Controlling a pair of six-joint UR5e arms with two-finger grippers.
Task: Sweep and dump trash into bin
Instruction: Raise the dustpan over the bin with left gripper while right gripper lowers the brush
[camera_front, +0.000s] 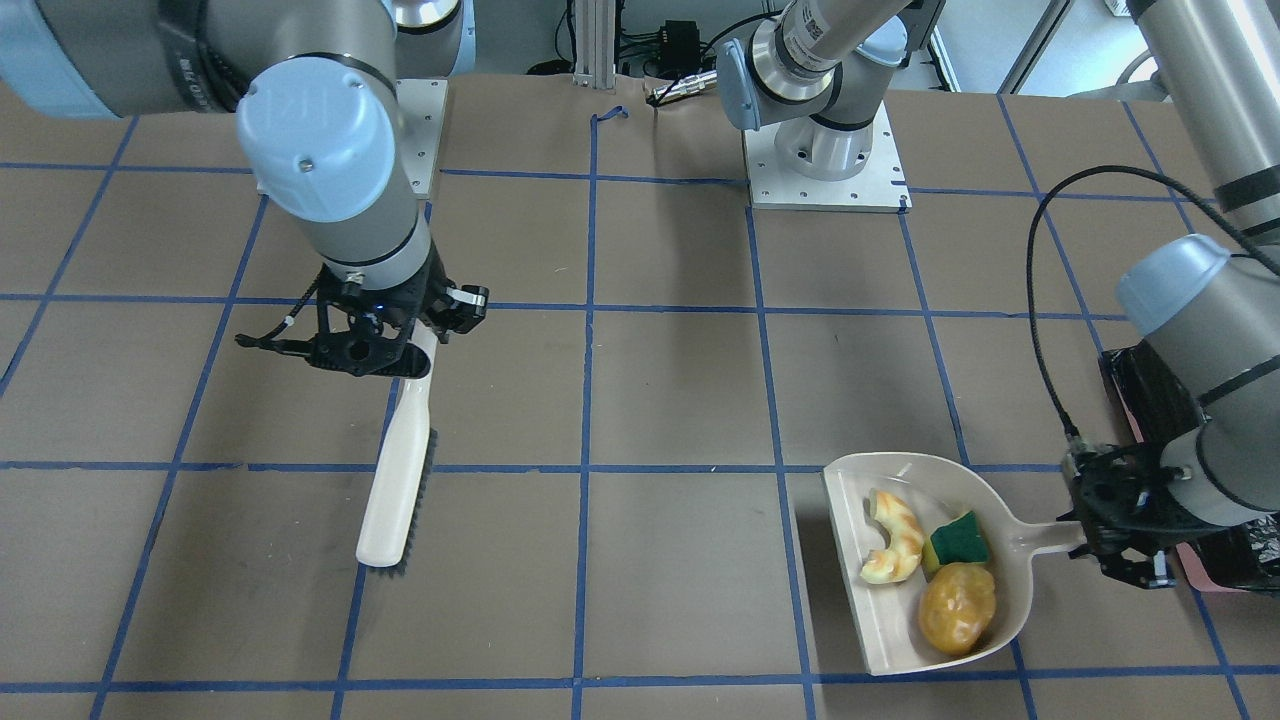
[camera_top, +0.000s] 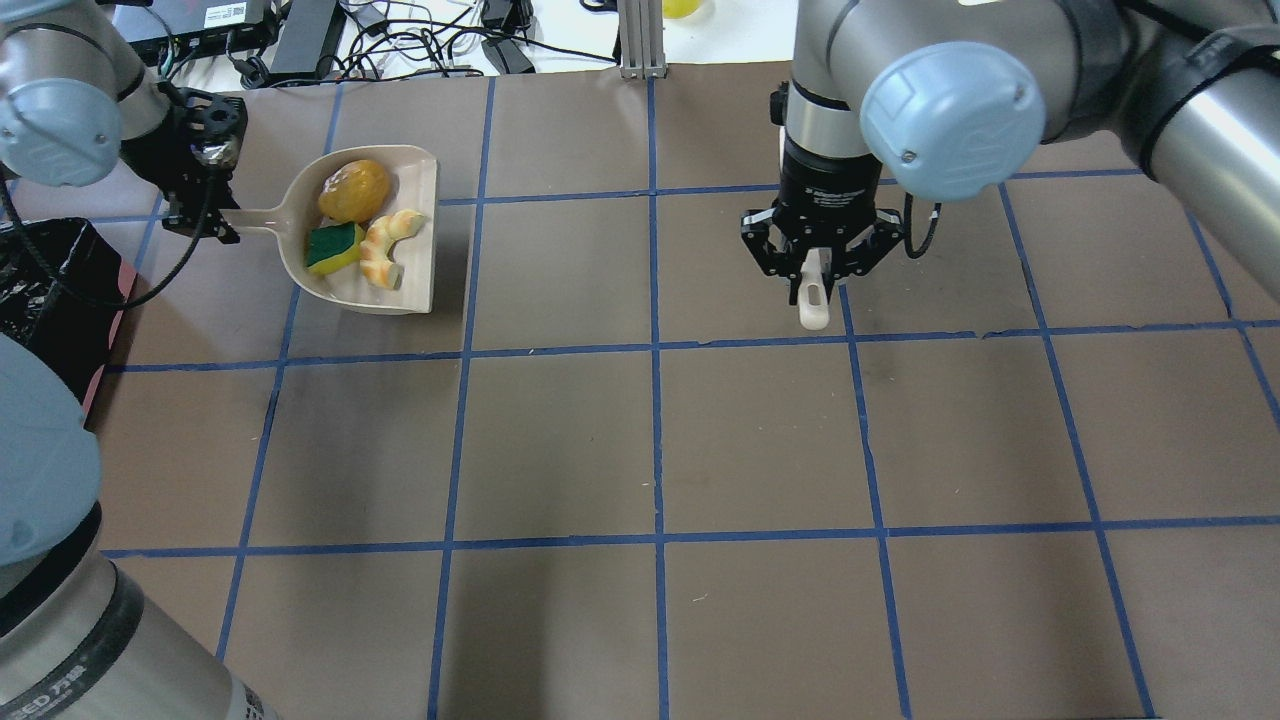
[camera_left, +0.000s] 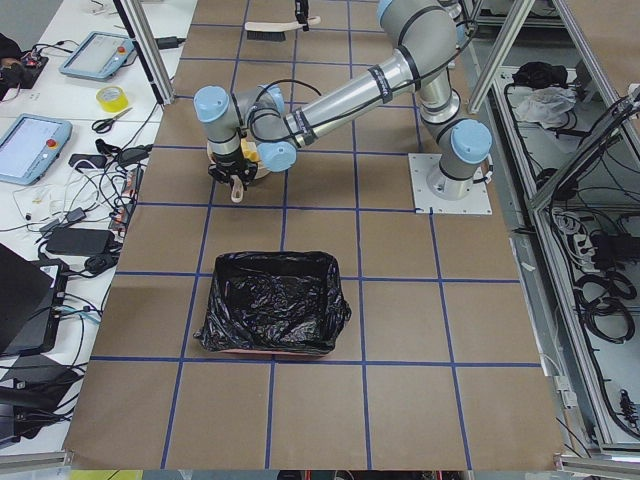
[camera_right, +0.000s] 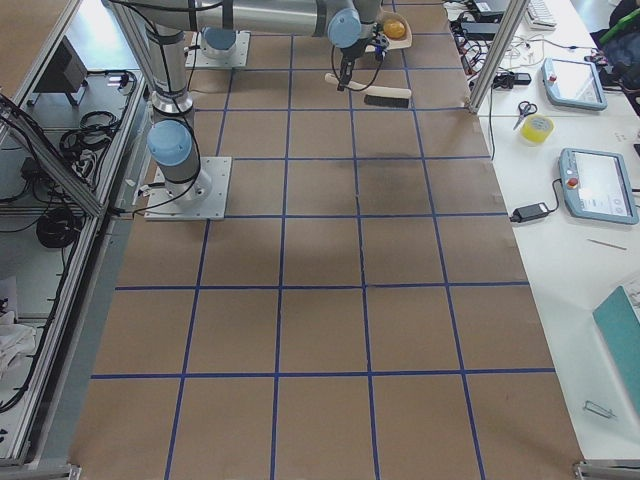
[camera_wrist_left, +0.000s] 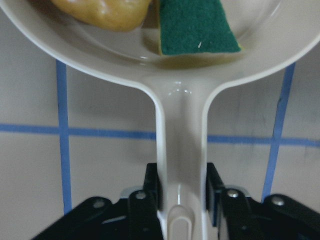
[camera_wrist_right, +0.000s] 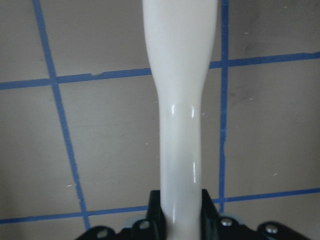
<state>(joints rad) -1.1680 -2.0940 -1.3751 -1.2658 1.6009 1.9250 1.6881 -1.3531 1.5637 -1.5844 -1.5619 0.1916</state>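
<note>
A robotics lab: teach pendants (camera_right: 598, 186), loose cables (camera_left: 92, 214), blue-taped grid table (camera_right: 320, 330).

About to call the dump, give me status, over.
Left gripper shut on dustpan handle, right gripper shut on brush. Potato lump, peel, sponge all in dustpan. Bin beside left arm, nothing seen between.

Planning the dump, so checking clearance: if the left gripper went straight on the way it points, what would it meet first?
The left gripper points down, across the dustpan handle it grips, so the table top probably comes first. The bin is not ahead.
</note>
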